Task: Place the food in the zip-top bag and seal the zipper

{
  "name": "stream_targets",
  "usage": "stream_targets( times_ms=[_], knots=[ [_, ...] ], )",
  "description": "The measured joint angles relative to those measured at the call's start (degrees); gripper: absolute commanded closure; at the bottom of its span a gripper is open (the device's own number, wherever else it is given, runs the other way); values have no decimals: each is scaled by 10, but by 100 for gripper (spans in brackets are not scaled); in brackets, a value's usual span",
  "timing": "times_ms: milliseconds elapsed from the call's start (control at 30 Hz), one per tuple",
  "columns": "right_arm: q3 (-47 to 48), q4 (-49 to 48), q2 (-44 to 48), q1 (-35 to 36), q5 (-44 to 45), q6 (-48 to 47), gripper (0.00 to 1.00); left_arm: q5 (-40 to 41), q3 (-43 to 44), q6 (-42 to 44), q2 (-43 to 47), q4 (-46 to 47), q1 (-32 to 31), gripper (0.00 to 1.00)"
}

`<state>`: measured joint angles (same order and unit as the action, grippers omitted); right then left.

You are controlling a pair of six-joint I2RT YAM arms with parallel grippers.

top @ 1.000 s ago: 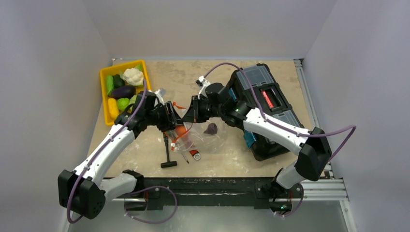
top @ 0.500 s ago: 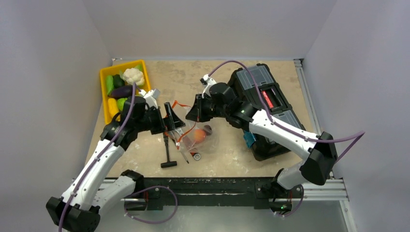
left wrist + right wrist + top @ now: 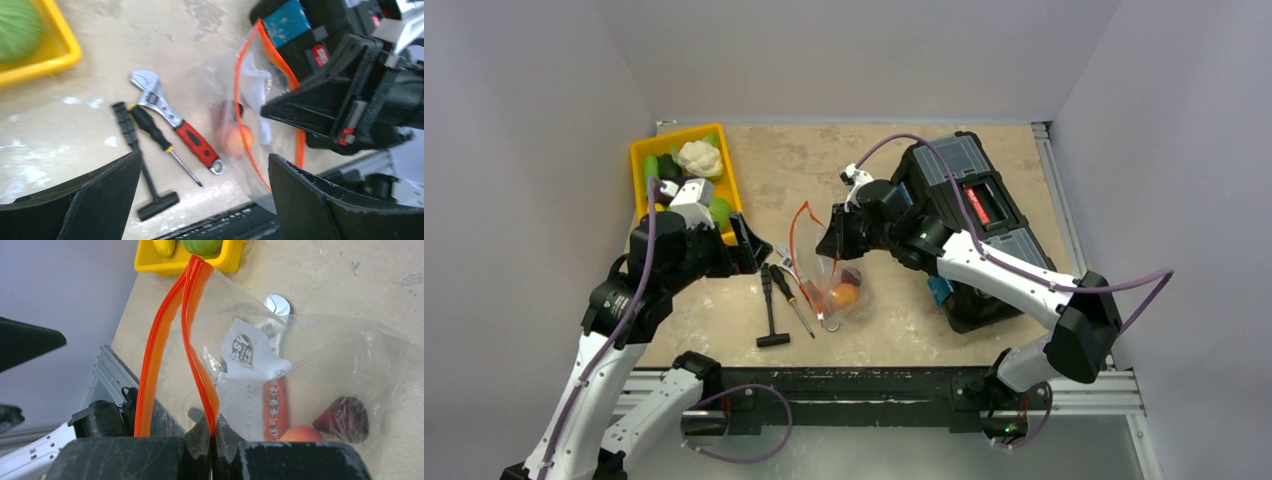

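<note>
Right hand (image 3: 212, 442) clamped on zipper (image 3: 162, 350), holding bag (image 3: 832, 275) up at desk centre, mouth open. Inside: orange ball (image 3: 846, 295), purple piece (image 3: 345, 417). Left hand (image 3: 749, 243) has fingers apart, empty, at 9 o'clock of bag. Green food (image 3: 720, 212) sits in tray (image 3: 635, 165) at 10 o'clock. Partway: more loading, then sealing to do.

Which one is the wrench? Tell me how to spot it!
Find the yellow bin, back left. Three tools lie between it and the bag. The wrench is the only one with a red handle and silver head.
</note>
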<state>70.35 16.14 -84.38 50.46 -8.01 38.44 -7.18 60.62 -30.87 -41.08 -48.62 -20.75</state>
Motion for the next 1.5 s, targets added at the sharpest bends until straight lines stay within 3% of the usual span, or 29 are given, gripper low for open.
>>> stream_targets(
  times_ms=[233,333,567,867,1167,1333,1500],
  knots=[
    [-13,-14,-10,-1,-3,-5,100,148,22,61,-54,-38,6,1],
    [-22,-21,-16,-5,-8,-8,100,181,16,66,-85,-31,51,1],
    [-24,-39,-40,-14,-28,-19,100,175,-4,35,-143,15,219,1],
    [-23,-51,-55,-18,-54,-30,100,87,26,-127,-356,97,396,3],
    [-23,-70,-59,-24,-67,-31,100,65,37,-285,-479,186,434,5],
    [-23,-72,-68,-25,-69,-31,100,62,70,-336,-562,207,447,8],
    [-23,-72,-72,-26,-71,-31,100,60,77,-360,-592,221,450,7]
  ],
)
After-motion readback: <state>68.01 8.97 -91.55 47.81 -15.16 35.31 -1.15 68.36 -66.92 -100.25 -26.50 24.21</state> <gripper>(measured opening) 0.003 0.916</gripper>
